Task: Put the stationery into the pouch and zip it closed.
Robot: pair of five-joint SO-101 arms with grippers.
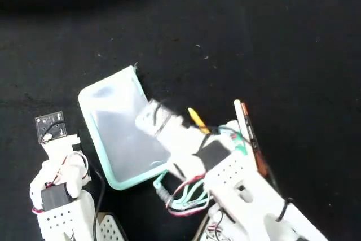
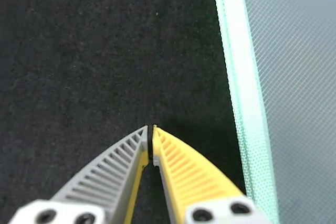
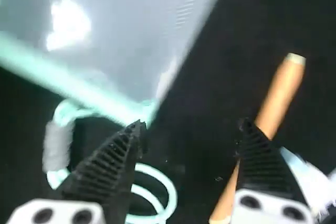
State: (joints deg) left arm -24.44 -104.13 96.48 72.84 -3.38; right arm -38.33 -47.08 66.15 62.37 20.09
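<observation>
One pen [image 3: 278, 93] lies just off the right gripper's [image 3: 191, 124] wide jaws, left gripper's [image 2: 149, 128] jaws pinched empty: looks like pouch [image 1: 113, 117] filling, so next move the right gripper over the pouch, leaving the pen lying.

Mint-edged frosted pouch [image 1: 113, 134], black table [image 1: 254, 38], seemingly orange pen [image 3: 275, 95], grey-and-yellow ribbed left claw [image 2: 150, 128]

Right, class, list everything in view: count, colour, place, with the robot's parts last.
Translucent plastic pouch with mint-green edging: one, clear and mint, left of the table's middle.
Slim pens: three, one yellow-orange, one white, one orange-brown and dark, right of the pouch.
Mint-green zip pull loop: one, at the pouch's near corner.
Black cloth table: one, under everything.
Left gripper: one, grey and yellow, shut, beside the pouch's edge.
Right gripper: one, dark, open, between pouch corner and a pen.
</observation>
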